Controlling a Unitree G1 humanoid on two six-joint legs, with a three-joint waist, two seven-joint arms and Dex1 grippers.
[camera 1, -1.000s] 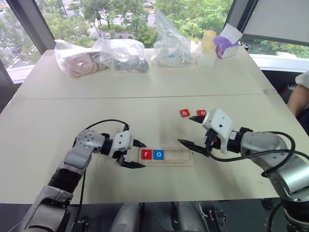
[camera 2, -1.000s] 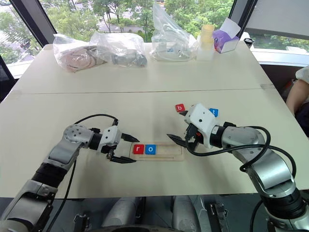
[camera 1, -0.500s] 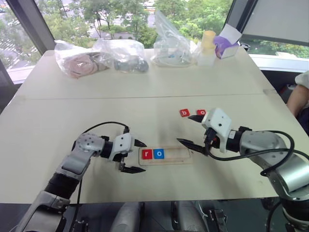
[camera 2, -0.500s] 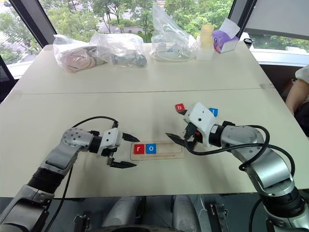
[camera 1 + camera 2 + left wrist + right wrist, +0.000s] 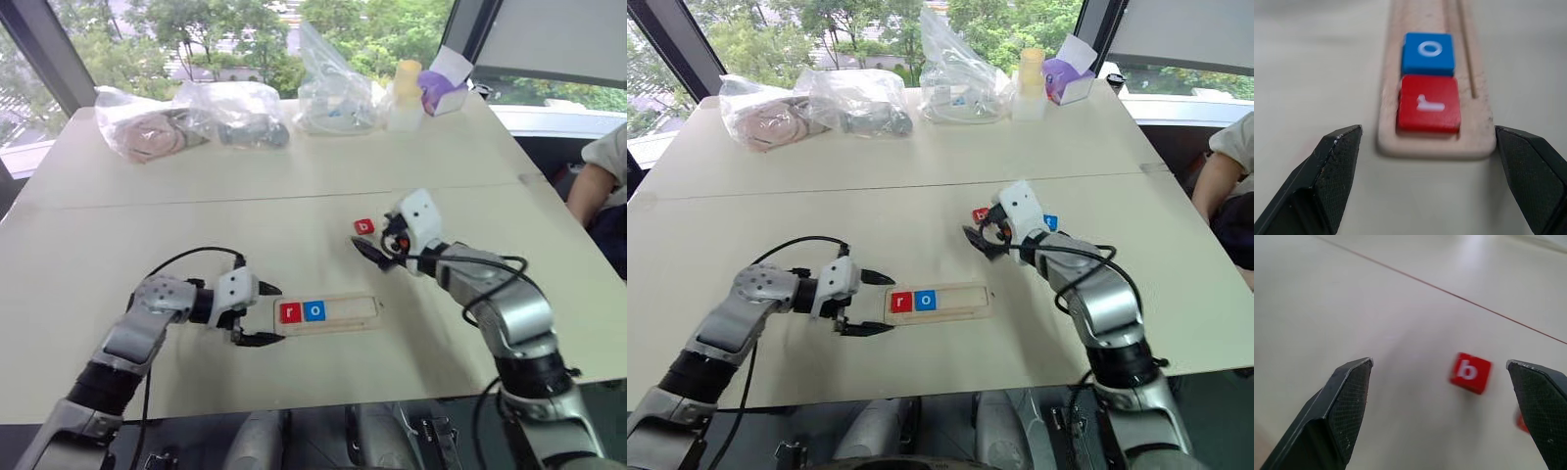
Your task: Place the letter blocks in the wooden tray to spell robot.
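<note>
wooden tray (image 5: 328, 313): r, o seated | left gripper (image 5: 263, 314): fingers now spread, withdrawn | right gripper (image 5: 377, 250): fingers spread, advanced beyond tray toward b block (image 5: 363, 226)

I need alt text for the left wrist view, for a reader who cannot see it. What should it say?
A pale wooden tray lies on a light table, holding a red block with a white r at its near end and a blue block with a white o next to it. The left gripper's two black fingers stand open before the tray's end.
</note>
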